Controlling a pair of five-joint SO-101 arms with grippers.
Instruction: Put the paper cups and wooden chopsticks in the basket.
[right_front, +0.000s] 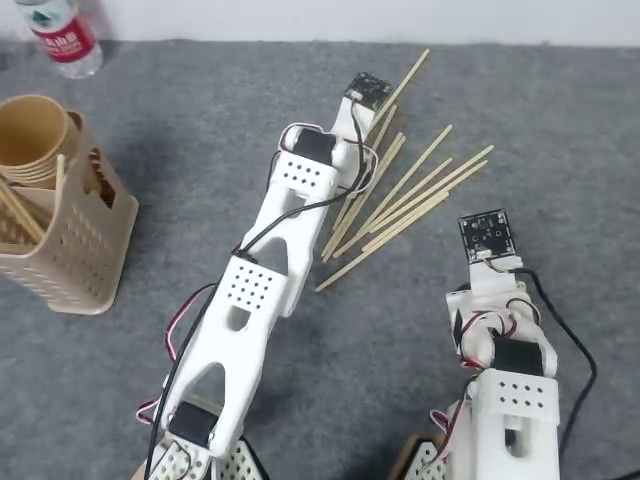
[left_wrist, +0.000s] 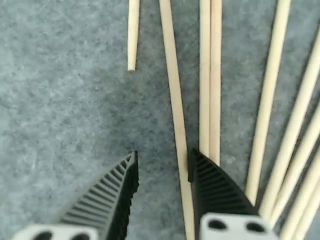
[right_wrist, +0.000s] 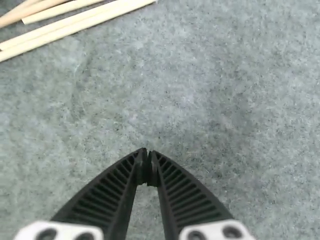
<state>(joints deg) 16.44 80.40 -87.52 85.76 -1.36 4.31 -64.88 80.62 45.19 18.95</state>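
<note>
Straddling one of the wooden chopsticks (right_front: 425, 205) scattered on the grey desk (right_front: 500, 90), the left hand (left_wrist: 163, 155) is partly open. The right hand (right_wrist: 148, 154), pinched together and empty, sits nearby, while paper cups (right_front: 32, 135) stand in the basket (right_front: 95, 255).

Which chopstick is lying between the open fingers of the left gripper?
The single slanted chopstick that runs into the gap of the left gripper, close to one finger. The pair beside it lies outside that finger.
</note>
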